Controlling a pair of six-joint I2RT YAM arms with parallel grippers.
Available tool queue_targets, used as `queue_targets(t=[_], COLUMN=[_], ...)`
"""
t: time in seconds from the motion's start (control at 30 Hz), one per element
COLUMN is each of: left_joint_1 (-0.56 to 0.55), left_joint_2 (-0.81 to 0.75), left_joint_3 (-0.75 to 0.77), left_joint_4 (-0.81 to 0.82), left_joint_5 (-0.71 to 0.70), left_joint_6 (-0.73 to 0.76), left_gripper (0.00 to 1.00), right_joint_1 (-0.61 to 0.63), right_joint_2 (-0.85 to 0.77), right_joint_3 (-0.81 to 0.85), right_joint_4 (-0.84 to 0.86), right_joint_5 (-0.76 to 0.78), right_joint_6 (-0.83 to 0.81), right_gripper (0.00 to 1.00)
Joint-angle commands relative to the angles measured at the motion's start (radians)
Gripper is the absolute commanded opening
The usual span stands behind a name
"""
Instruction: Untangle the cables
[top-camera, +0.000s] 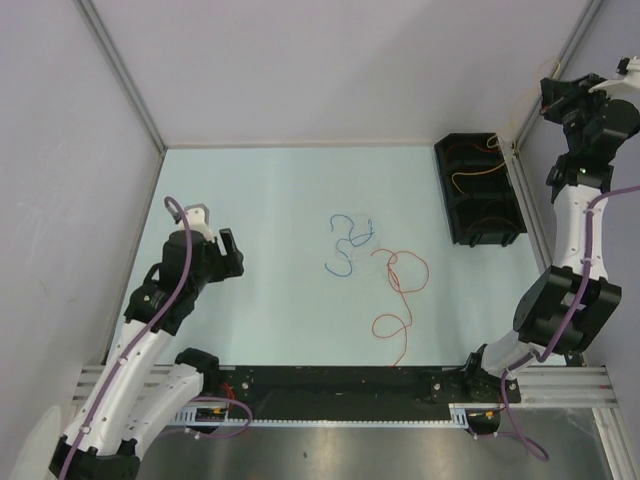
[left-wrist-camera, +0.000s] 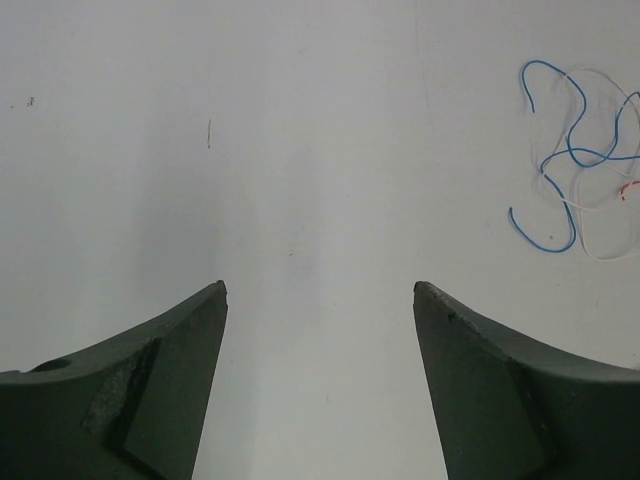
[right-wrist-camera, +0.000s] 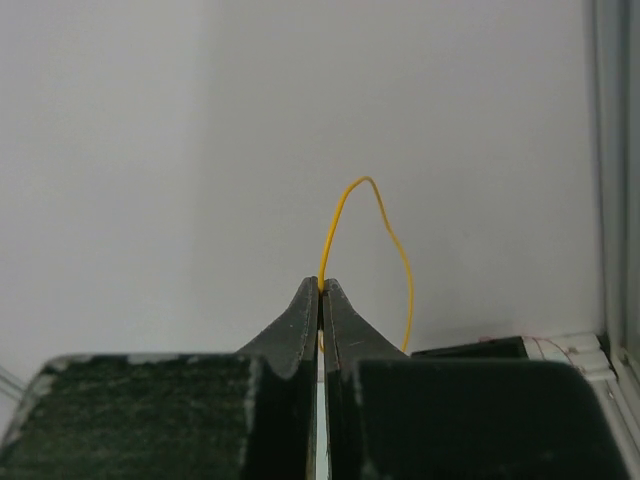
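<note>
Three lie on the table (top-camera: 270, 190), blue cable, white cable and red cable (top-camera: 398, 288), orange cable (top-camera: 472, 178) sits in the black tray (top-camera: 441, 172), your right gripper (right-wrist-camera: 321, 285) pinches the yellow cable (right-wrist-camera: 366, 180), left gripper (left-wrist-camera: 320, 290) wide open, empty.

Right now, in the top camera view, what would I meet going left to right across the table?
Left gripper, blue wire, white wire, red wire, black tray, right gripper pinching a yellow wire.

Lower end of the yellow cable (right-wrist-camera: 367, 180) behind the right gripper (right-wrist-camera: 321, 284); blue cable (left-wrist-camera: 546, 246) partly off-frame
</note>
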Motion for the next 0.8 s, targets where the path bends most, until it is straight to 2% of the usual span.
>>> queue_targets(t=[0.0,0.4,0.57,0.77], left_joint_1=[0.007,0.009,0.007,0.009], left_joint_2=[-0.026,-0.049,-0.049,-0.049], left_joint_3=[-0.007,-0.009,-0.011,-0.011], left_joint_4=[0.039,0.041,0.043,0.043], left_joint_5=[0.029,0.027,0.029,0.032], left_joint_6=[0.022,0.022,0.022,0.022], left_gripper=[0.8,0.81,0.81,0.81], right_joint_1=[0.029,0.101,0.112,0.166], right_joint_2=[-0.018,0.089,0.094,0.129], right_joint_3=[-0.026,0.002,-0.061,-0.061], right_joint_4=[-0.117,-0.234,-0.202,-0.201], right_joint_5=[0.152,0.304,0.311,0.33], right_joint_6=[-0.09,-0.131,-0.121,-0.133], right_gripper=[0.0,0.0,0.0,0.0])
